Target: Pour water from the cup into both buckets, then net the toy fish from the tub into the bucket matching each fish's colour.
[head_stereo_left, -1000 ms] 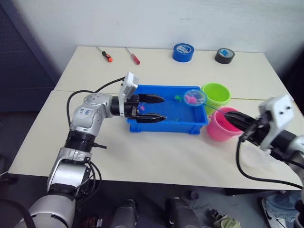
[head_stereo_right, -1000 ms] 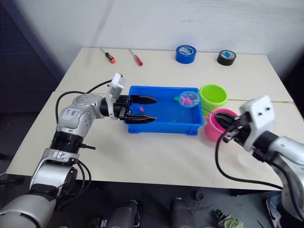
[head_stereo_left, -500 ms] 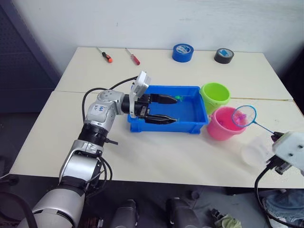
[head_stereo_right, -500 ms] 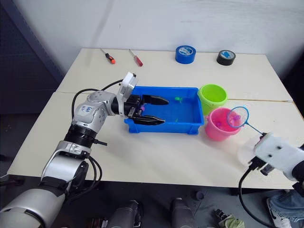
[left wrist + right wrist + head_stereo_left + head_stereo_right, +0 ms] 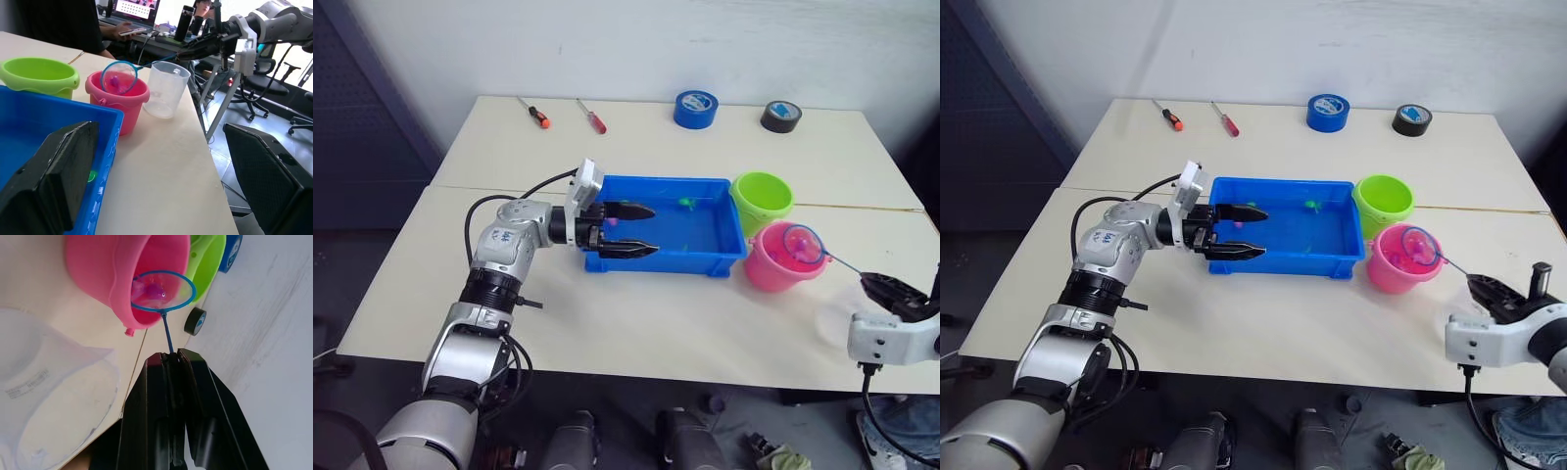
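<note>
Your right gripper [image 5: 171, 363] is clamped on the thin handle of the net [image 5: 804, 245], whose hoop sits over the mouth of the pink bucket [image 5: 771, 264] with a pink fish [image 5: 155, 290] in the mesh. Your left gripper [image 5: 628, 231] hangs wide open over the blue tub [image 5: 705, 230], holding nothing.

Risks: tip the hoop off-centre and the fish likely lands on the table or in the green bucket [image 5: 761, 199] just beside. The clear cup [image 5: 166, 88] stands near the pink bucket; a swing of your arm could knock it over.

Surface: pale table [image 5: 636, 323], two boards joined. Tape rolls and screwdrivers at the far edge. Left wrist view shows office chairs [image 5: 266, 176] and a seated person [image 5: 117, 33] at a desk.
</note>
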You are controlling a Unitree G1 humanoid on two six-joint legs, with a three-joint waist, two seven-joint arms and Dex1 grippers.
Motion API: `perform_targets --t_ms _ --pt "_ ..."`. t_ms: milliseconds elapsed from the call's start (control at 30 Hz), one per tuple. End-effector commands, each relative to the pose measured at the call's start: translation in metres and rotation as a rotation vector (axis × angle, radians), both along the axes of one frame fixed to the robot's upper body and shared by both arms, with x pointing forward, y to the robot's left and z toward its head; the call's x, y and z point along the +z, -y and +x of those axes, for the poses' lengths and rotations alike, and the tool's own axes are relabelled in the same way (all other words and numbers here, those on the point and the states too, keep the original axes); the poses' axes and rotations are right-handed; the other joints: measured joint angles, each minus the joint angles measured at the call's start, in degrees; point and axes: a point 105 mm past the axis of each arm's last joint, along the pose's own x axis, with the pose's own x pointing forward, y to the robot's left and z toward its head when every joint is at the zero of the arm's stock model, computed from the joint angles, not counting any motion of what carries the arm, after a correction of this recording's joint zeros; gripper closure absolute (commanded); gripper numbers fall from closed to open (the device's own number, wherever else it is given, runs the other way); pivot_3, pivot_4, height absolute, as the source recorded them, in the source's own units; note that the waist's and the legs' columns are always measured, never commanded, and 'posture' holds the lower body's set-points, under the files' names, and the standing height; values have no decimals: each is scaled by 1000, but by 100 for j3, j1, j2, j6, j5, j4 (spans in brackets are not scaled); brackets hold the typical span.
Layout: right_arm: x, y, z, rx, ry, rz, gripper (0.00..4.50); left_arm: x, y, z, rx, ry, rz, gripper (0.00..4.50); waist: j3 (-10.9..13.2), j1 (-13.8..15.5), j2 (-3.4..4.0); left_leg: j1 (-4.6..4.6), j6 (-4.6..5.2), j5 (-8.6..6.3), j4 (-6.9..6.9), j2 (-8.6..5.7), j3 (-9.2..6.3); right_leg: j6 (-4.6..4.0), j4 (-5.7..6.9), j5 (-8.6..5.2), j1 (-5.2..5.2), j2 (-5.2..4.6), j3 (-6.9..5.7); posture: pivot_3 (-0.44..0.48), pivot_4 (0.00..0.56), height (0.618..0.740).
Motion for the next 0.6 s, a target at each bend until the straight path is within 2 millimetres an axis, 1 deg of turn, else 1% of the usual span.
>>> perform_targets --t_ms 33,100,167,267,367,433,500,600 --pt "13 2 3 18 93 -37 4500 3 2 -8 -10 42 4 29 0 -29 0 1 0 0 0 0 3 0 -1 0 0 0 1 0 150 740" --pt "13 0 3 33 101 -60 4500 -2 3 -12 -13 45 23 29 0 -31 0 4 -15 8 0 3 6 0 2 0 0 2 4 0 150 740" --pt "6 -2 2 44 84 -67 4500 -5 4 -15 -14 46 29 29 0 -28 1 8 -26 15 -3 6 6 0 6 0 0 6 8 0 150 740" --pt "-4 -8 1 78 58 -72 4500 -3 4 -15 -7 43 23 29 0 -15 1 7 -27 16 -2 6 4 0 6 0 0 7 18 0 150 740" --pt "0 -3 3 66 78 -85 4500 0 3 -13 -2 47 23 29 0 -19 1 7 -27 15 -2 3 5 0 6 0 0 6 18 0 150 740" --pt "11 5 5 51 110 -113 4500 3 2 -11 0 53 25 29 0 -23 0 7 -27 15 -1 3 6 0 6 0 0 6 16 0 150 740" --pt "8 7 5 85 63 -158 4500 6 1 -8 4 56 21 29 -1 -19 2 8 -26 15 0 1 11 0 6 0 0 6 15 0 150 740" --pt "-1 2 1 151 -10 -196 4500 7 2 -6 5 63 16 29 -1 -24 2 9 -24 14 -1 4 12 0 4 0 1 10 15 0 150 740"
